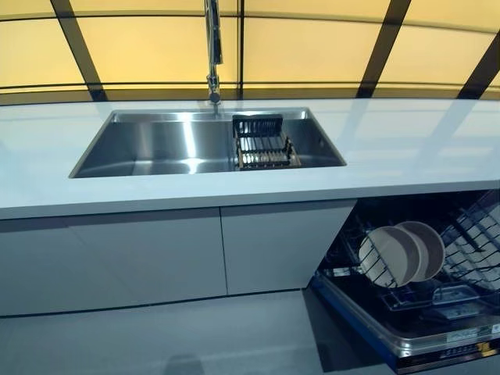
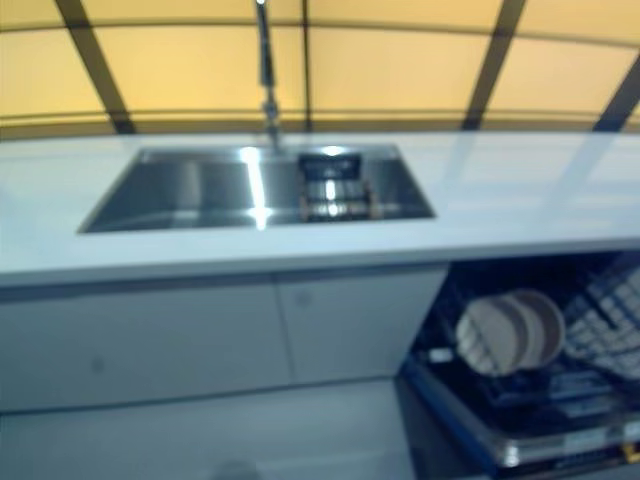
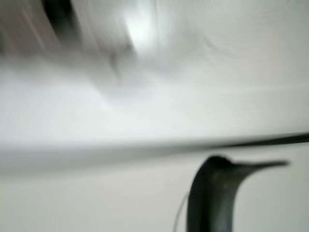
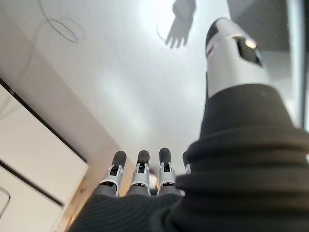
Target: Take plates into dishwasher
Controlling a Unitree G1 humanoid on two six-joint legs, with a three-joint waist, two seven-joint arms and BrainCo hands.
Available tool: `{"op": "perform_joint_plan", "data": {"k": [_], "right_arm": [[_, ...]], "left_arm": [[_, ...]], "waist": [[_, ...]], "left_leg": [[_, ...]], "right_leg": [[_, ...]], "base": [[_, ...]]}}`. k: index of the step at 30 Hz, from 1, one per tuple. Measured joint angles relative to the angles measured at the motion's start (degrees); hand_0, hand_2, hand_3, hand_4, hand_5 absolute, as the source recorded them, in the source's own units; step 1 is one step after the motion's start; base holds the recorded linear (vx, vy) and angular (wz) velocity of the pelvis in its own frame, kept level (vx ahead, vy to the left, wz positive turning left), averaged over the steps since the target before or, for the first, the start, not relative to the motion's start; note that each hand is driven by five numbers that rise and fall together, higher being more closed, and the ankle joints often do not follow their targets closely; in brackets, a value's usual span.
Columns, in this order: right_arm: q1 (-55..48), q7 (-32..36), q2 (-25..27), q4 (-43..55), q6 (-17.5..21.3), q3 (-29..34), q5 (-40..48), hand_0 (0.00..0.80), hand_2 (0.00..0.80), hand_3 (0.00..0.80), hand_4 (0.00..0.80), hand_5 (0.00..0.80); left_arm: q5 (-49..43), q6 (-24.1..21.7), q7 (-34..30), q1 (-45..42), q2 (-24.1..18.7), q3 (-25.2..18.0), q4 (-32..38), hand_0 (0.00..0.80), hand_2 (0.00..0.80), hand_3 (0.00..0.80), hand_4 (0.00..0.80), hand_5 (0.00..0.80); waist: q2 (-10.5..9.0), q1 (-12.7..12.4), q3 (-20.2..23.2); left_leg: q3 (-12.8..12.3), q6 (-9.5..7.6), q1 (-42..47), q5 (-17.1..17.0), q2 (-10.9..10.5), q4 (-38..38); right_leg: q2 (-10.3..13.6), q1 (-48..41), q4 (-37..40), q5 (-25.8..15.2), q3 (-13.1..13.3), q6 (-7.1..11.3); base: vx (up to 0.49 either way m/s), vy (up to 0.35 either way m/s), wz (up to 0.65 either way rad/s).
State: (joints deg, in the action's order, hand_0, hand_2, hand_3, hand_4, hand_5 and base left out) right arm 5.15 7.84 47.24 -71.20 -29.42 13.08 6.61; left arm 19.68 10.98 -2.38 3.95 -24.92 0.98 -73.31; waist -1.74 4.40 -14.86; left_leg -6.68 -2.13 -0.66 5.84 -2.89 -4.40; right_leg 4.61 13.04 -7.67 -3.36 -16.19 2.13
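Two round beige plates [image 1: 400, 253] stood on edge, one overlapping the other, in the wire rack [image 1: 469, 250] of the open dishwasher [image 1: 414, 336] at the lower right of the head views. The dishwasher sat under the white countertop [image 1: 406, 148], its pulled-out lower part reaching toward the bottom right corner. To its left ran a row of pale cabinet doors [image 1: 156, 258], filling the lower left and centre of the frame above the grey floor [image 1: 195, 336].

In the upper centre a stainless steel sink [image 1: 156, 144] was set into the countertop, with a small dark drying rack [image 1: 262, 142] lying in its right end and a tall faucet [image 1: 212, 47] rising behind it. A yellow panelled wall [image 1: 312, 47] with dark bars spanned the top.

Neither hand appeared in the head views. In its wrist view the right hand [image 4: 140, 174] pointed at the floor with fingers straight and relaxed, thumb apart, holding nothing. The left wrist view was too blurred to show the left hand's fingers, so its state could not be told.
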Motion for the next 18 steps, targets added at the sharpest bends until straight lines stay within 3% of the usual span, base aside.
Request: {"op": "perform_joint_plan", "data": {"k": [2, 3, 4, 6, 8, 9, 12, 13, 14, 15, 16, 18], "right_arm": [[0.13, -0.08, -0.1, 0.17, 0.39, 0.02, -0.57, 0.0, 0.0, 0.0, 0.0, 0.0], [0.75, -0.23, -0.54, 0.24, 0.59, 0.09, -0.35, 0.0, 0.0, 0.0, 0.0, 0.0], [0.73, -0.71, -1.02, 0.17, 0.63, 0.58, 0.09, 0.0, 0.0, 0.0, 0.0, 0.0], [-0.25, -2.46, -3.18, 0.07, 0.49, 1.42, 2.52, 0.0, 0.0, 0.0, 0.0, 0.0], [-0.25, -3.44, -4.34, 0.11, 0.77, 2.06, 3.66, 0.0, 0.0, 0.0, 0.0, 0.0], [-0.11, -4.53, -6.51, 0.34, 1.33, 2.03, 4.66, 0.0, 0.0, 0.0, 0.0, 0.0], [0.7, -5.34, -9.01, 1.05, 1.72, 1.93, 6.03, 0.0, 0.0, 0.0, 0.0, 0.0], [0.85, -6.03, -10.03, 1.3, 1.84, 1.81, 6.62, 0.0, 0.0, 0.0, 0.0, 0.0], [0.82, -7.09, -11.98, 1.3, 1.99, 1.54, 7.2, 0.0, 0.0, 0.0, 0.0, 0.0], [1.34, -8.06, -13.37, 1.47, 2.03, 0.75, 7.67, 0.0, 0.0, 0.0, 0.0, 0.0], [2.25, -9.51, -15.37, 3.85, 2.77, -0.87, 8.57, 0.0, 0.0, 0.0, 0.0, 0.0], [2.94, -10.35, -16.27, 3.95, 3.7, -0.93, 9.09, 0.0, 0.0, 0.0, 0.0, 0.0]], "left_arm": [[0.33, 0.85, -0.03, -0.56, 0.0, -0.07, 0.55, 0.0, 0.0, 0.0, 0.0, 0.0], [0.34, 1.32, -0.03, -0.08, -0.02, -0.26, 0.49, 0.0, 0.0, 0.0, 0.0, 0.0], [0.34, 1.52, -0.04, 0.78, 0.13, -0.38, 0.49, 0.0, 0.0, 0.0, 0.0, 0.0], [0.36, 2.02, -0.33, 1.14, 0.27, -2.25, 0.14, 0.0, 0.0, 0.0, 0.0, 0.0], [0.35, 2.52, -0.35, 1.16, 0.1, -2.37, -0.42, 0.0, 0.0, 0.0, 0.0, 0.0], [0.35, 3.39, -0.37, 1.3, 0.12, -2.39, -0.77, 0.0, 0.0, 0.0, 0.0, 0.0], [0.46, 3.94, -0.12, 1.64, 0.22, -2.36, -0.79, 0.0, 0.0, 0.0, 0.0, 0.0], [1.17, 4.41, 0.13, 1.93, 0.01, -2.34, -0.7, 0.0, 0.0, 0.0, 0.0, 0.0], [1.9, 4.7, 0.43, 2.37, -0.87, -2.28, 0.09, 0.0, 0.0, 0.0, 0.0, 0.0], [2.43, 4.6, 1.03, 2.14, -1.1, -2.46, 1.22, 0.0, 0.0, 0.0, 0.0, 0.0], [4.84, 4.66, 2.18, 1.13, -0.74, -2.54, 3.01, 0.0, 0.0, 0.0, 0.0, 0.0], [7.33, 5.01, 2.53, 0.82, 0.76, -2.61, 3.64, 0.0, 0.0, 0.0, 0.0, 0.0]], "waist": [[0.8, -1.29, -0.68], [1.63, -1.62, -1.88], [2.1, -1.47, -2.41], [1.81, -2.26, -2.74], [1.24, -2.48, -2.85], [-0.09, -3.47, -2.9], [-0.48, -4.34, -3.08], [-0.69, -4.51, -3.16], [-2.16, -5.06, -3.49], [-2.58, -6.11, -3.58], [-1.97, -7.15, -3.7], [-0.66, -6.44, -3.63]], "left_leg": [[-1.79, -0.3, -0.08, -0.33, 0.88, -0.24], [-2.5, -0.5, -0.38, -0.79, 2.42, -0.25], [-2.67, -0.49, -0.62, -1.04, 3.19, -0.59], [-3.08, 0.07, -0.75, -1.45, 4.75, -0.62], [-2.91, 0.32, -1.15, -1.6, 4.8, -0.86], [-2.65, 1.03, -1.69, -1.78, 5.08, -1.26], [-1.63, 3.19, -3.16, -1.94, 6.55, -2.48], [-0.94, 4.55, -3.77, -1.85, 7.17, -3.31], [-0.25, 6.8, -4.4, -1.3, 7.9, -5.13], [-0.66, 8.23, -5.04, -0.5, 9.64, -7.02], [-0.9, 10.08, -6.23, 0.76, 13.18, -9.69], [0.8, 9.02, -6.91, -0.03, 16.36, -9.3]], "right_leg": [[-0.37, 0.18, 1.27, -3.92, 0.16, 1.0], [-0.42, 0.26, 0.64, -5.11, 0.56, 3.5], [0.39, 0.7, -2.29, -3.23, 0.82, 3.39], [5.21, 0.9, -9.65, 0.26, 2.34, 3.4], [8.12, -0.27, -9.91, 0.62, 3.91, 3.8], [12.42, -3.48, -5.05, 0.28, 5.51, 4.76], [15.73, -7.05, 3.44, -1.82, 6.65, 7.16], [15.84, -8.36, 5.6, -3.29, 6.87, 7.18], [15.38, -9.69, 4.46, -6.41, 6.28, 7.24], [14.31, -9.26, 3.38, -2.63, 3.77, 8.67], [11.07, -8.67, 3.58, 0.16, 2.42, 8.56], [7.33, -8.3, 3.47, 0.51, 1.7, 6.52]], "base": [[-0.187, -0.106, -0.41], [-0.089, -0.217, -0.05], [-0.053, -0.268, 0.13], [-0.048, -0.316, -0.01], [-0.045, -0.287, -0.03], [-0.061, -0.334, -0.01], [-0.105, -0.458, -0.01], [-0.148, -0.578, 0.22], [-0.144, -0.625, 0.05], [-0.134, -0.573, -0.4], [-0.085, -0.426, -0.63], [-0.041, -0.262, -0.27]]}}
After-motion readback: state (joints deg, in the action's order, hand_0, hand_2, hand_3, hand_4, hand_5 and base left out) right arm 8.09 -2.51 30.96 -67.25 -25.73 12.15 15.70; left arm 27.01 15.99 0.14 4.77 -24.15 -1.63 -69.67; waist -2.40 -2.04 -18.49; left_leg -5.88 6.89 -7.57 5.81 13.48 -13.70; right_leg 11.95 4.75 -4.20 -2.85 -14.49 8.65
